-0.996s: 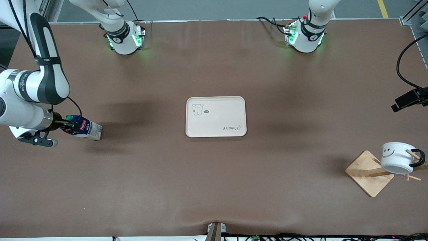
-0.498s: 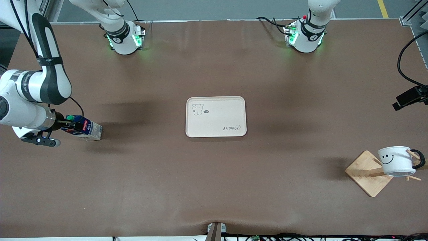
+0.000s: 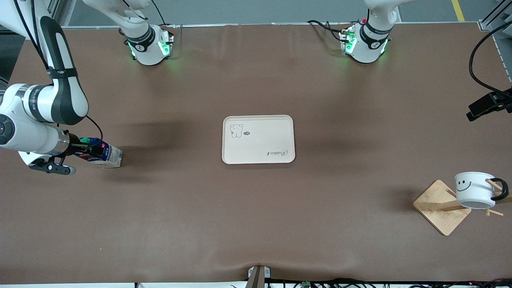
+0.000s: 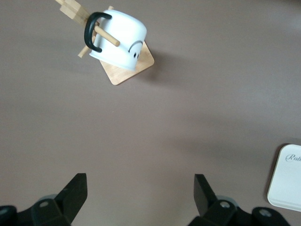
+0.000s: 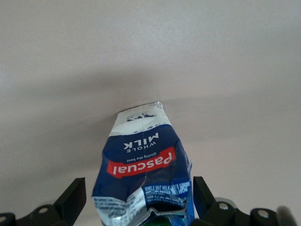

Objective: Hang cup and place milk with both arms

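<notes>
The cup (image 3: pixel 473 189), a white mug with a smiley face, hangs by its black handle on a peg of the wooden rack (image 3: pixel 440 209) near the left arm's end of the table. It also shows in the left wrist view (image 4: pixel 120 40). My left gripper (image 4: pixel 138 183) is open and empty, high over bare table beside the rack. The milk (image 3: pixel 102 154) stands upright on the table at the right arm's end. My right gripper (image 3: pixel 88 149) is open with a finger on each side of the carton's cap end (image 5: pixel 143 160).
A cream tray (image 3: pixel 259 158) lies at the middle of the table; its corner shows in the left wrist view (image 4: pixel 287 176). A black part of the left hand with a cable (image 3: pixel 486 106) shows at the edge of the front view above the rack.
The cup has swung a little on its peg. My left hand has drawn away from the rack. My right gripper has shifted slightly around the carton, which has not moved.
</notes>
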{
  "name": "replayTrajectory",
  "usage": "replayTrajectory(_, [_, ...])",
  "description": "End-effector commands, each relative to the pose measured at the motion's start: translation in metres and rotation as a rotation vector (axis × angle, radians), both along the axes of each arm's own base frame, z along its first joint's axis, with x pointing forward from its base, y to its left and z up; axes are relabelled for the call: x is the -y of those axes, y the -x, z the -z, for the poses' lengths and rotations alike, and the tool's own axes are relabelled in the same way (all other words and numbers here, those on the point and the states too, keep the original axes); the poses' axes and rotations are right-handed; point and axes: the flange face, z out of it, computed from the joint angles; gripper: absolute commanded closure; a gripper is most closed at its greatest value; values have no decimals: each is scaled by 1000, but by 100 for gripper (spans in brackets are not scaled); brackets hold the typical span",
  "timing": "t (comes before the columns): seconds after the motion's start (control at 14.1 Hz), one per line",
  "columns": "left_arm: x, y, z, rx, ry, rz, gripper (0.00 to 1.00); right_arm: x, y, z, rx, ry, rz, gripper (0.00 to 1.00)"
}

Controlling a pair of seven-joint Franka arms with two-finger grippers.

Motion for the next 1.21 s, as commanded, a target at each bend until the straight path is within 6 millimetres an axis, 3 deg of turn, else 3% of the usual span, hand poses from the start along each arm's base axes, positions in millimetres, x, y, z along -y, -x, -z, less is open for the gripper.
replayTrajectory(0.0, [4, 13, -4, -8, 10, -6, 0, -4, -20, -41, 74, 19, -24, 0])
replayTrajectory(0.21, [-4, 18, -7, -3, 53, -15, 0, -7, -37, -91, 123, 20, -16, 0])
replayTrajectory(0.36, [0, 20, -9, -1, 53, -8, 0, -8, -48, -150, 104, 29, -3, 0])
replayTrajectory(0.43, [1, 20, -7, -6, 53, -6, 0, 1, -56, -170, 115, 31, 13, 0])
replayTrajectory(0.5, [-2, 23, -9, -3, 53, -12, 0, 7, -59, -186, 142, 17, 27, 0])
replayTrajectory(0.64, [-1, 23, -8, -6, 53, -11, 0, -6, -58, -207, 176, 4, 16, 0])
replayTrajectory(0.78, [0, 24, -9, -6, 53, -6, 0, -17, -33, -250, 205, -6, 13, 0])
replayTrajectory(1.0, [10, 22, -4, -19, 53, 9, 0, -41, 1, -284, 138, -13, -17, 0])
replayTrajectory(1.14, [14, 18, -3, -13, 49, 16, 0, -32, 23, -303, 117, -17, 4, 0])
